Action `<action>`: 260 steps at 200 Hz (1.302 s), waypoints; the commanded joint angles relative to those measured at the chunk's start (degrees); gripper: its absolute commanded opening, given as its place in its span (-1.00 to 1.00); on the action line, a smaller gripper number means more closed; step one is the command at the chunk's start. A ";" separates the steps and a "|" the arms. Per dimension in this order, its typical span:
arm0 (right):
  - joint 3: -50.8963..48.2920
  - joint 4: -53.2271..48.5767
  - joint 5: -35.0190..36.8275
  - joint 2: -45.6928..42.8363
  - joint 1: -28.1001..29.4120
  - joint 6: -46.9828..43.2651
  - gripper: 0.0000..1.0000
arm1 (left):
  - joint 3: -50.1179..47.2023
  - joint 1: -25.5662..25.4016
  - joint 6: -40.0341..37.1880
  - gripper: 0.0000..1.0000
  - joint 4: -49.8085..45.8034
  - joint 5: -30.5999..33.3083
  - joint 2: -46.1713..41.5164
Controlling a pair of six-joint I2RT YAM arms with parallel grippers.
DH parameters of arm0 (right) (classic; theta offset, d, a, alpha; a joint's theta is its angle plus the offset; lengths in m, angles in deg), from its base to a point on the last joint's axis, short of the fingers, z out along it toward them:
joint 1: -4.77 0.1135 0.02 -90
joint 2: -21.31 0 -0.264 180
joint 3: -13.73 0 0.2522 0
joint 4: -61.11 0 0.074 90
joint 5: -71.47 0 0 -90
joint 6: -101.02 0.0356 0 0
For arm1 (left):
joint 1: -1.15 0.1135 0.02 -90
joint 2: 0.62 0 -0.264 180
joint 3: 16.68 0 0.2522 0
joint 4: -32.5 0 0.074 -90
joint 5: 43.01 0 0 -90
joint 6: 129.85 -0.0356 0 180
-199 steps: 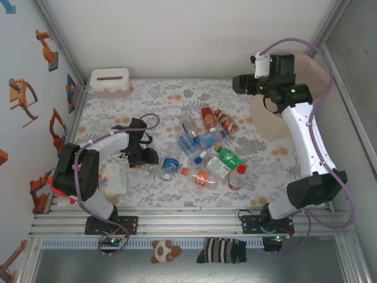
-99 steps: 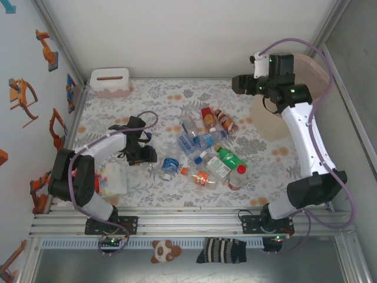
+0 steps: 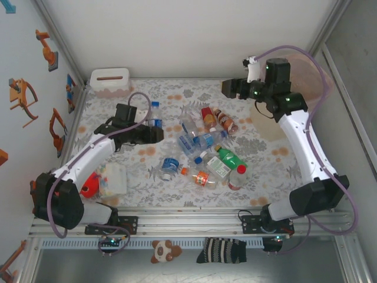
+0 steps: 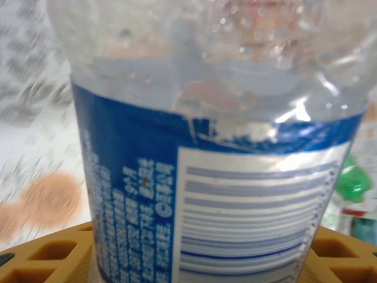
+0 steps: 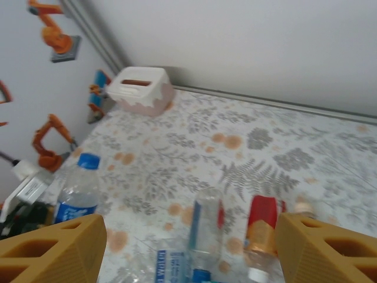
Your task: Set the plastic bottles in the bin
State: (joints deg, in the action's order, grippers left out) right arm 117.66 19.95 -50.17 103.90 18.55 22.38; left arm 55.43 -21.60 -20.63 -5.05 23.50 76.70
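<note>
**Left arm reached up-frame, bottle lifted; right arm shifted left**

Moved since half a second ago: left end effector [image 3: 152,132], from left of centre to upper left of centre; right end effector [image 3: 231,88], slightly leftward at upper right.

- Left end effector: clamped on a blue-capped bottle [image 4: 212,177], gripped low on its label so it rides upright [image 3: 155,116], cap up, clear of the worktop [image 3: 147,97]. Judged mid-carry.
- Right end effector: fingers [image 5: 53,247] wide apart, holding nothing, pointing left and nearly level, high to the upper right of the heap, likely moving to take over the carried bottle.
- Remaining bottles [image 3: 206,147]: lying jumbled at frame centre, on the worktop.
- Bin [image 3: 323,76]: far upper right, behind the right arm, well apart from the carried bottle.
- Tissue box [image 3: 110,81]: upper left, not involved.
</note>
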 commanded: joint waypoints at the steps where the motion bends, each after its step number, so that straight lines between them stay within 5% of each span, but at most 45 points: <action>1: -1.84 8.97 -8.04 -2.92 1.43 3.26 0.48 | 2.15 -0.66 -2.42 0.07 12.44 -10.46 -2.41; 75: -4.12 19.94 -15.88 -4.61 8.69 4.03 0.51 | 2.21 -3.13 -2.37 -0.04 33.72 -23.98 -5.94; 181: 0.94 22.94 -18.64 0.56 19.20 1.21 0.71 | 6.13 -8.62 -3.19 -0.04 33.77 -29.79 -6.52; 260: 3.10 23.58 -18.10 2.93 20.58 3.76 0.47 | 6.36 -9.82 -5.16 -0.04 30.86 -29.25 -6.69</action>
State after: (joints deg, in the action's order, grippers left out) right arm 118.99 41.57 -67.98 106.80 38.64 25.50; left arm 60.10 -31.10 -23.74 26.60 -4.54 71.21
